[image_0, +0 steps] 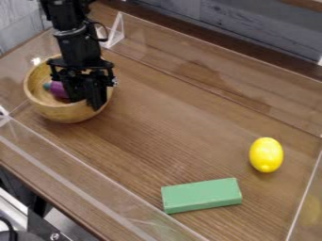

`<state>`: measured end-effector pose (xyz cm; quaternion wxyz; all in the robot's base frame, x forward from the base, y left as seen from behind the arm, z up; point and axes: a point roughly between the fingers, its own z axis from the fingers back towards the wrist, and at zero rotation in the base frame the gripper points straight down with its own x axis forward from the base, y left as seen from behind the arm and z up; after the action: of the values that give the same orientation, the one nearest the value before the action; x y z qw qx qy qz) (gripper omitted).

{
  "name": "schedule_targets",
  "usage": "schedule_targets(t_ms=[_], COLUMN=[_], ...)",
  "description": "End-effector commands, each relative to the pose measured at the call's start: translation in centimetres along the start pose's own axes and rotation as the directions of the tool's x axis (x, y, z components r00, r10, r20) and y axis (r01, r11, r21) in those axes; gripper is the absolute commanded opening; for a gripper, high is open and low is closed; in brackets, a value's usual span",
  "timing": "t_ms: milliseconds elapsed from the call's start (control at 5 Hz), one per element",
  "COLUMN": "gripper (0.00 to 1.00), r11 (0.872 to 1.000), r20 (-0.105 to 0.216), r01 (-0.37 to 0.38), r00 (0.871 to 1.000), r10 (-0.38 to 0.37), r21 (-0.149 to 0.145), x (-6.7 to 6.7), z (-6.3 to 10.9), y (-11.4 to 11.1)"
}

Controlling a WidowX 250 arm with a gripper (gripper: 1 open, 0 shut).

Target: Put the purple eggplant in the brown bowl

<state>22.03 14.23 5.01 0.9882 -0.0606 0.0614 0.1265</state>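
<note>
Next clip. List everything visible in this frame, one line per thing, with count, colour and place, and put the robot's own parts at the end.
purple eggplant: one, glossy purple, lying inside the bowl, partly hidden by the gripper.
brown bowl: one, light-brown wood, far left of the table.
lemon: one, yellow, right side of the table.
block: one, green, rectangular, lying flat near the front edge.
table: one, dark wood grain, with clear plastic walls around it.
gripper: one, black, pointing down over the bowl's right side, jaws shut, not holding the eggplant.
arm: one, black, rising to the top left.
</note>
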Motion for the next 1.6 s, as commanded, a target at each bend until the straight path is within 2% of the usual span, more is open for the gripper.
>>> schedule_targets(t_ms=[0, 800, 1000, 1200, 1400], gripper=[0.0, 0.0, 1.0, 1.0, 1.0], r11=[0.997, 0.995, 0.994, 0.994, 0.994], r20=[0.062, 0.051, 0.051, 0.059, 0.08], r01=[-0.064, -0.092, -0.098, -0.104, -0.105], r00=[0.996, 0.995, 0.994, 0.993, 0.991], r10=[0.062, 0.089, 0.096, 0.101, 0.103], r21=[0.039, 0.044, 0.043, 0.037, 0.022], x=[0.9, 0.8, 0.7, 0.6, 0.9], z=[1.1, 1.0, 1.4, 2.2, 3.3], y=[1.7, 2.1, 2.1, 1.9, 1.4])
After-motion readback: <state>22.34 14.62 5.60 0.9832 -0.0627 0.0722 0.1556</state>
